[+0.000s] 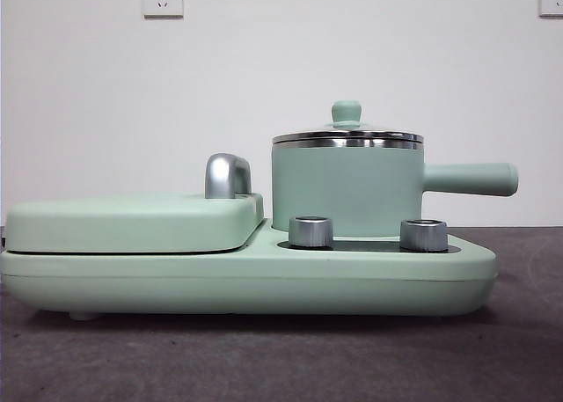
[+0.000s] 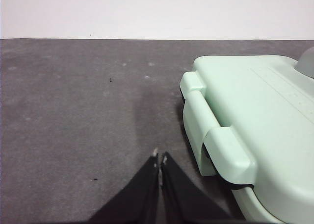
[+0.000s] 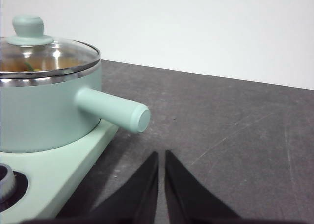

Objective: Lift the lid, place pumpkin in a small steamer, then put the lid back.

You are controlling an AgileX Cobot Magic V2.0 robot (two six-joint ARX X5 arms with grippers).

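Observation:
The small steamer point(image 1: 347, 191) stands on the right half of the base unit, its long handle point(image 1: 471, 179) pointing right. The lid point(image 1: 347, 138) sits closed on it, mint knob up. In the right wrist view, a yellow-orange shape with a bit of green, the pumpkin point(image 3: 54, 62), shows through the glass lid point(image 3: 49, 47) inside the steamer point(image 3: 44, 111). My right gripper point(image 3: 162, 156) is shut and empty, low over the dark table beside the steamer's handle point(image 3: 113, 110). My left gripper point(image 2: 159, 158) is shut and empty over the table, off the end of the flat cover point(image 2: 255, 116).
The wide mint base unit point(image 1: 246, 274) carries a flat rectangular cover point(image 1: 132, 222) with a chrome handle point(image 1: 227, 175) on its left half. Two silver knobs point(image 1: 310, 231) point(image 1: 423, 235) stand in front of the steamer. Neither arm appears in the front view.

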